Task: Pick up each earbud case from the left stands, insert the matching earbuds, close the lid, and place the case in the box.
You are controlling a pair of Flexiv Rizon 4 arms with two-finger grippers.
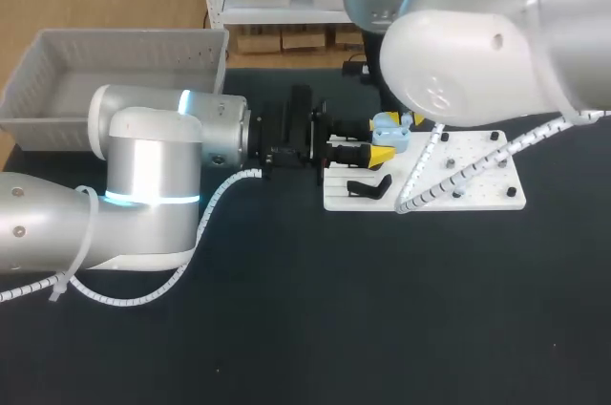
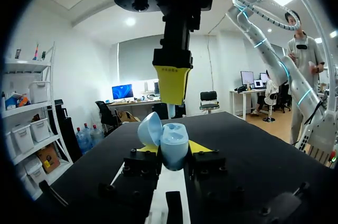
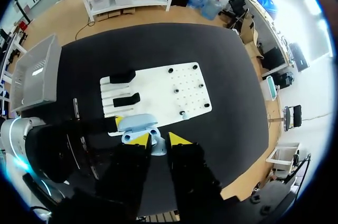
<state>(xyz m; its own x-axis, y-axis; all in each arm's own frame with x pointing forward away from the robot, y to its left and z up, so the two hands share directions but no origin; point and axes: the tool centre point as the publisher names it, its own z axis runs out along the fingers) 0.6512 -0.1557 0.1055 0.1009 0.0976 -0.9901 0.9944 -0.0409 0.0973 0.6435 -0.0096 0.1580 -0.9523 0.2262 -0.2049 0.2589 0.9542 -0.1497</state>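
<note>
Clamps left gripper [image 2: 173, 152] on the base of the earbud case [image 2: 174, 140] above the white board [image 1: 482, 197], right gripper [image 3: 159, 140] closed just overhead; probably light, slick, hinge-weak, so best gripped low

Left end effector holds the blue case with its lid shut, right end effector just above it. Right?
Not quite: the lid is open, as the left wrist view shows. The left end effector does hold the blue case, with the right end effector just above it.
</note>
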